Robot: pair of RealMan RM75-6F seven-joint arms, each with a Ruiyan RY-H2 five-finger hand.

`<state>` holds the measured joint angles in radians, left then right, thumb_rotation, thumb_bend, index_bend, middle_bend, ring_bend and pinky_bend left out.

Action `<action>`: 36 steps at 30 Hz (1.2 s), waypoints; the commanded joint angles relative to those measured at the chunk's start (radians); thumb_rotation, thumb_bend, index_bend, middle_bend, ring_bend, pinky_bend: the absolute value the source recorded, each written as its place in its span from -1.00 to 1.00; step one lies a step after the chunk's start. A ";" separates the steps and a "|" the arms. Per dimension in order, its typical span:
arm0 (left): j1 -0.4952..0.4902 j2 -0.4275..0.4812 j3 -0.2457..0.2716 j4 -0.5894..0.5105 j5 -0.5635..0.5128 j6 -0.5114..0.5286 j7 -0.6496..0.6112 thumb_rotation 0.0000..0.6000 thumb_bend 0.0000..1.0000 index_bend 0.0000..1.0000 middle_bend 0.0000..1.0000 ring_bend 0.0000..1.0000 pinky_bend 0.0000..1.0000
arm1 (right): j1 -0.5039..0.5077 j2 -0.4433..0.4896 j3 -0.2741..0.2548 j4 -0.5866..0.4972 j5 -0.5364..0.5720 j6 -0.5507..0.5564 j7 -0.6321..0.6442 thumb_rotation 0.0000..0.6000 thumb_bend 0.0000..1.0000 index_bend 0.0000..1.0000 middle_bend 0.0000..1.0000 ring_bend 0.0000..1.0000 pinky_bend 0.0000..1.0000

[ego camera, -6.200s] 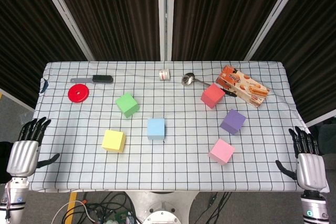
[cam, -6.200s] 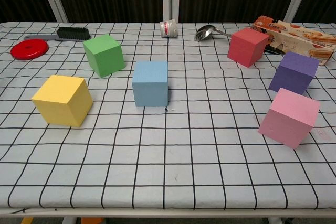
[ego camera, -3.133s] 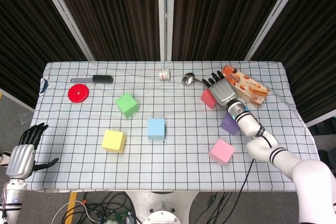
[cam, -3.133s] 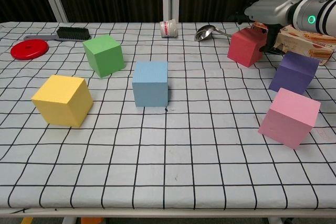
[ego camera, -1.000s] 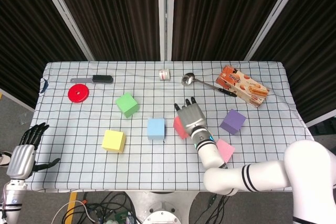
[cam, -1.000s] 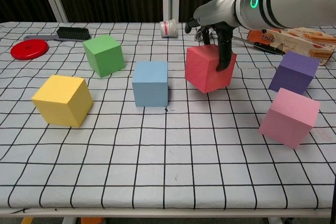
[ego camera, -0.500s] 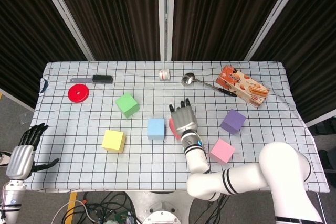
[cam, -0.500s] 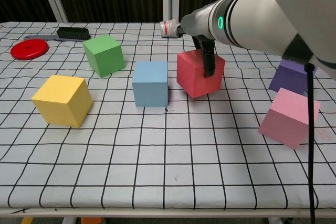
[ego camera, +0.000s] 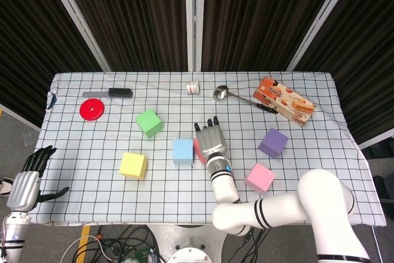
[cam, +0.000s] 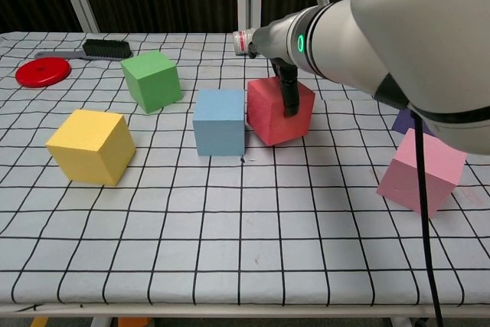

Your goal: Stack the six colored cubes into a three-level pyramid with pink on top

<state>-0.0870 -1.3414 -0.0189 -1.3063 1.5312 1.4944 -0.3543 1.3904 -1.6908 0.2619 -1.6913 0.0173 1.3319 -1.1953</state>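
Left hand (ego camera: 24, 184): beside table edge, fingers spread, held nothing | yellow cube (cam: 89, 146), green cube (cam: 152, 80), blue cube (cam: 220, 122): on table (cam: 245, 250) | right hand (ego camera: 210, 141): gripped red cube (cam: 272, 116), tilted, just beside blue cube | pink cube (cam: 422, 172): table right.

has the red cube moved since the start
Yes. The red cube, first lying near the snack box at the back right, now sits beside the blue cube mid-table, gripped by the right hand.
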 commanded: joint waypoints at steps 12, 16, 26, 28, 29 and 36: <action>0.003 -0.003 0.003 0.014 -0.002 -0.004 -0.014 1.00 -0.99 -0.83 -0.93 -1.00 -0.85 | -0.024 -0.055 0.043 0.049 -0.006 0.012 -0.037 1.00 -0.83 -1.00 -0.47 -0.94 -1.00; 0.002 -0.004 0.002 0.016 -0.002 -0.005 -0.014 1.00 -0.99 -0.83 -0.93 -1.00 -0.85 | -0.036 -0.052 0.053 0.045 -0.004 0.007 -0.044 1.00 -0.85 -1.00 -0.72 -1.00 -1.00; 0.001 -0.001 0.003 0.009 0.000 -0.005 -0.009 1.00 -0.99 -0.83 -0.93 -1.00 -0.85 | -0.093 -0.003 0.093 -0.031 -0.053 -0.018 0.021 1.00 -0.86 -1.00 -0.80 -1.00 -1.00; 0.001 0.001 0.004 0.008 0.000 -0.007 -0.011 1.00 -0.99 -0.83 -0.93 -1.00 -0.85 | -0.121 0.039 0.101 -0.073 -0.069 -0.040 0.056 1.00 -0.86 -1.00 -0.81 -1.00 -1.00; 0.001 0.001 0.005 0.008 0.000 -0.008 -0.012 1.00 -0.99 -0.83 -0.93 -1.00 -0.85 | -0.140 0.065 0.107 -0.097 -0.072 -0.065 0.078 1.00 -0.86 -1.00 -0.82 -1.00 -1.00; -0.008 0.001 0.006 -0.004 -0.001 -0.025 0.010 1.00 -0.99 -0.83 -0.93 -1.00 -0.85 | -0.318 0.335 0.116 -0.224 -0.172 -0.359 0.290 1.00 -0.82 -1.00 -0.91 -1.00 -1.00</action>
<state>-0.0934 -1.3401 -0.0132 -1.3080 1.5304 1.4713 -0.3469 1.1576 -1.4665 0.3787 -1.8592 -0.0754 1.0980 -1.0010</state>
